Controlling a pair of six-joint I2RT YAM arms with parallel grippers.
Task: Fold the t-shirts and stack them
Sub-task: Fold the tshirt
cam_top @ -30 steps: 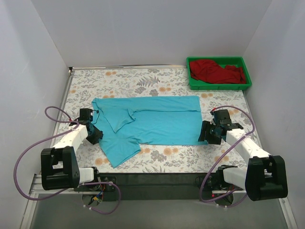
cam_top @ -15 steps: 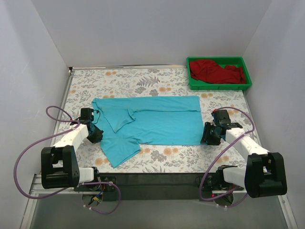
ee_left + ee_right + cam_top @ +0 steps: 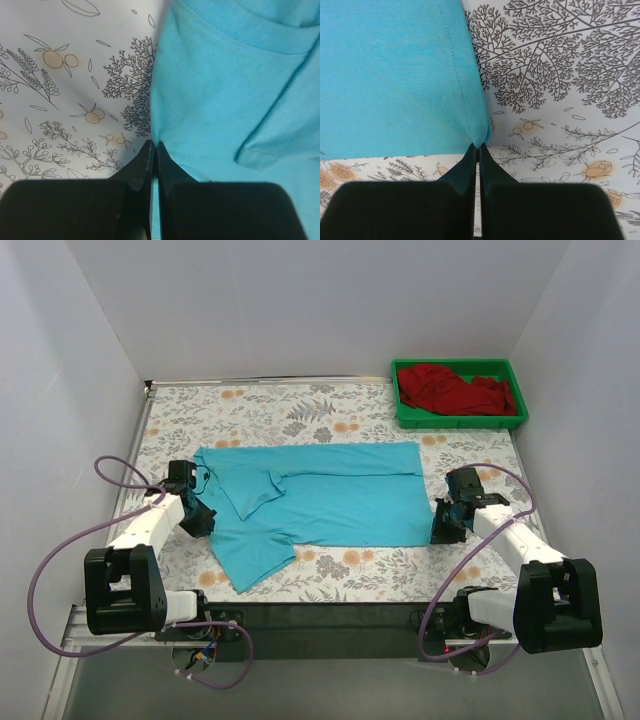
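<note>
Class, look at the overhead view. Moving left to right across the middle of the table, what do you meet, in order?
Left pincer, shut on the shirt's edge → blue shirt → right pincer, shut on the shirt's corner.

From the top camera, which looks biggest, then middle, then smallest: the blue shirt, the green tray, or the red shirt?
1. blue shirt, partly folded
2. green tray
3. red shirt, bunched up inside the tray
</note>
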